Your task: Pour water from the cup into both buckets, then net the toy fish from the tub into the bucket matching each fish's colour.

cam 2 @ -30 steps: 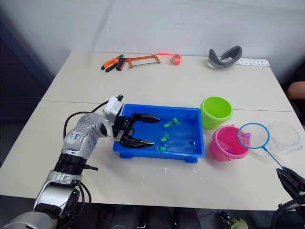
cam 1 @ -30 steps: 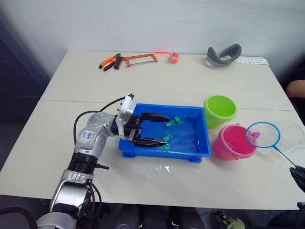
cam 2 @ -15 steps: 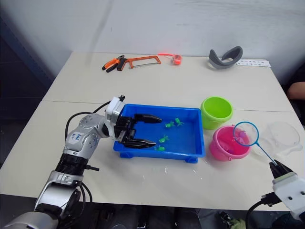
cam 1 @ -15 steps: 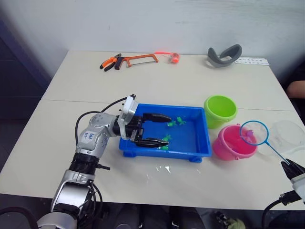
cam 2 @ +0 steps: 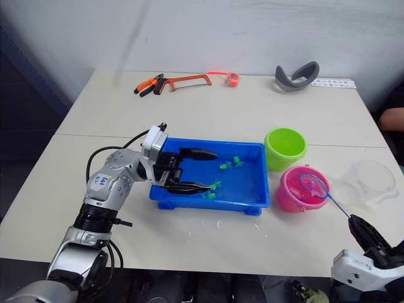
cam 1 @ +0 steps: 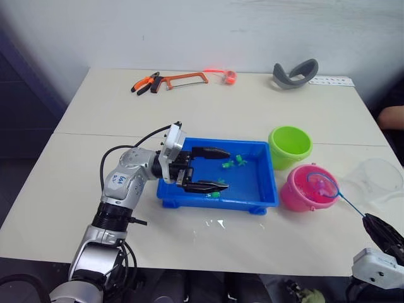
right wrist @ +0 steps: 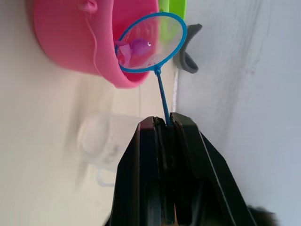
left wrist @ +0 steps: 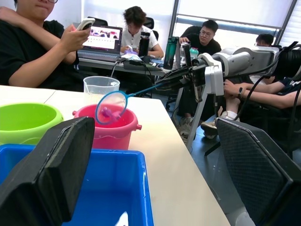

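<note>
The left gripper (cam 1: 211,169) hangs over the left half of the tub (cam 1: 262,189), its two black fingers spread wide apart with nothing between them. The tub is a shallow, bright blue rectangular tray with a flared rim, sitting toward the front edge of the table (cam 1: 82,158), a little right of centre, with some water spilled on the tabletop just in front of it. About four tiny green toy fish (cam 1: 240,160) lie in it: two near its back wall and two near the front wall, by the lower finger.

Right of the tub stand two small round buckets, touching or nearly so: the lime green bucket (cam 1: 290,146) beside the tub's back right corner, and the pink bucket (cam 1: 298,194) nearer the front edge.

A round net (right wrist: 153,42) with a blue hoop and thin blue handle is tilted over the pink bucket's mouth, holding one pink toy fish (right wrist: 139,46). The right gripper (right wrist: 165,123) has its fingers pressed together on the end of the handle, near the table's front right corner.

One clear plastic cup (cam 2: 369,180) stands by the right edge, just beyond the pink bucket.
</note>
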